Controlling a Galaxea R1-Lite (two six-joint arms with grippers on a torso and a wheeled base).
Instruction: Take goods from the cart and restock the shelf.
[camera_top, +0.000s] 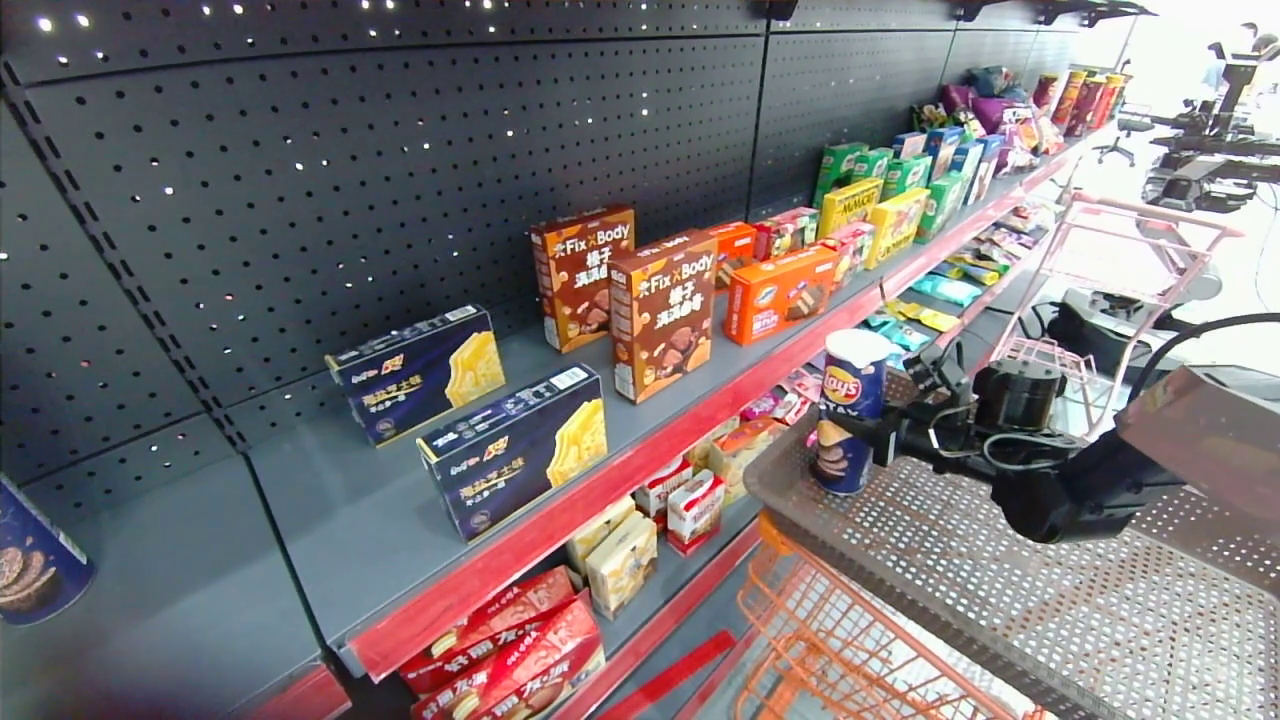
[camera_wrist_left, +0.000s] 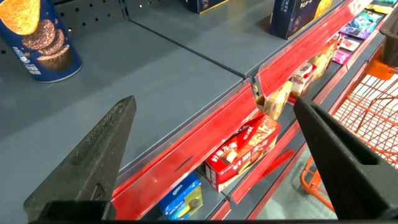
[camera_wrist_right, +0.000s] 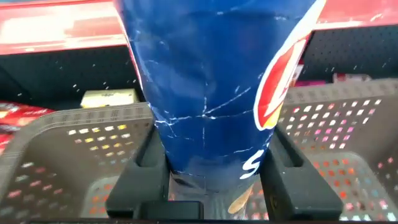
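Store aisle: grey shelf (camera_top: 330, 520) w/ red front rail (camera_top: 560, 540), black pegboard (camera_top: 400, 180) behind. Clock refs are taken on the head view.

Nearest, 4–5 o'clock: grey perforated cart tray (camera_top: 1000, 590), w/ orange basket (camera_top: 850, 650) below it. At 3 o'clock the right gripper (camera_top: 862, 432) is pinching the blue chip can (camera_top: 850, 385) at approx. mid-height. The can is upright at the tray's shelf-side corner, short of the rail. We cannot tell whether its base is clear of the tray.

Left gripper (camera_wrist_left: 214, 102): jaws spread wide, nothing between them, over bare deck beside the rail. Beyond it a second can (camera_wrist_left: 40, 40) stands on the deck.

Farther back, two dark blue boxes (camera_top: 515, 445) stand at 9 o'clock of the held can and brown boxes (camera_top: 662, 310) at 10 o'clock.

Risks, in our judgement:
- The can's base could catch the rail if carried across too low. The can would then tip or twist in the grip.
- The tube is smooth and tall, so a fast swing may let it slip or lean.
- Free deck near the boxes is tight, so a wide approach could knock the front blue box off the edge.
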